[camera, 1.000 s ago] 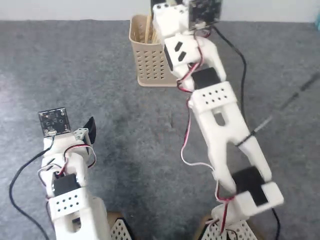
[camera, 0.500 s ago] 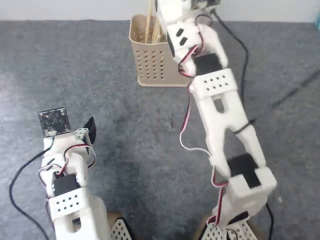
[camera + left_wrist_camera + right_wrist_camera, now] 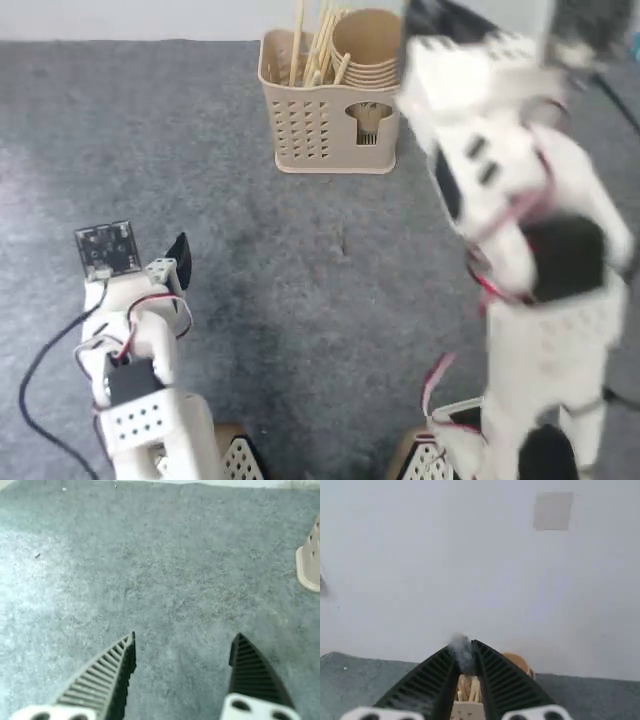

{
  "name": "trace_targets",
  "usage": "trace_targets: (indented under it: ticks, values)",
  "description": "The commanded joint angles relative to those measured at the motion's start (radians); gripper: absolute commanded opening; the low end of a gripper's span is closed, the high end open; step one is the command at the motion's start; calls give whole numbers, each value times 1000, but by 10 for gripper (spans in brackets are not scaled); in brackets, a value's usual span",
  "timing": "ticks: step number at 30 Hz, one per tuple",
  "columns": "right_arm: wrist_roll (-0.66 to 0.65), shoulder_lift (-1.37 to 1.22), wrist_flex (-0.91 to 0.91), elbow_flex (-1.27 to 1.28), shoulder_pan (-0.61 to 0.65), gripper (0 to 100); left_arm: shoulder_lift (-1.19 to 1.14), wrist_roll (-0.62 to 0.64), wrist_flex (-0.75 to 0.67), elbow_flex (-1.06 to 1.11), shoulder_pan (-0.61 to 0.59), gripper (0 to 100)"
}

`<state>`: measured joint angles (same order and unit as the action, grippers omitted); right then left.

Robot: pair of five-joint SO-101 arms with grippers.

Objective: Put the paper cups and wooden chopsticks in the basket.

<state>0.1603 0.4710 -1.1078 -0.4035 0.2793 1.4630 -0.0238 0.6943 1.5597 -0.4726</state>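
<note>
Right gripper [image 3: 465,649] is pinched together, left gripper [image 3: 185,636] spread apart, both empty because paper cups [image 3: 368,45] and wooden chopsticks [image 3: 318,45] sit in the basket [image 3: 310,125].

The right gripper [image 3: 464,648] is pointing, fingertips meeting, at the basket [image 3: 466,711] at twelve o'clock; paper cups [image 3: 518,665] are peeking out at one o'clock.
</note>
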Motion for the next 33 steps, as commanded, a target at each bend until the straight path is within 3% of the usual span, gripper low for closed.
trace_targets:
  ticks: [1, 4, 11, 16, 23, 28, 33]
  values:
    - [15, 111, -211, -46, -82, 6, 238, 0, 114, 27, 5, 290]
    - [18, 179, -386, -46, -179, 6, 393, -6, 239, 42, 46, 290]
    - [21, 303, -638, 112, -380, 6, 342, -8, 259, 42, 126, 290]
    - [20, 518, -479, 551, -470, 6, 362, -86, 307, 68, 247, 290]
    - [-87, 958, -186, 1258, -478, 6, 359, -107, 307, 114, 261, 290]
    - [-206, 1115, -159, 1559, -481, 6, 359, -106, 307, 125, 253, 290]
    - [-245, 1181, -160, 1740, -476, 6, 359, -107, 396, 122, 259, 290]
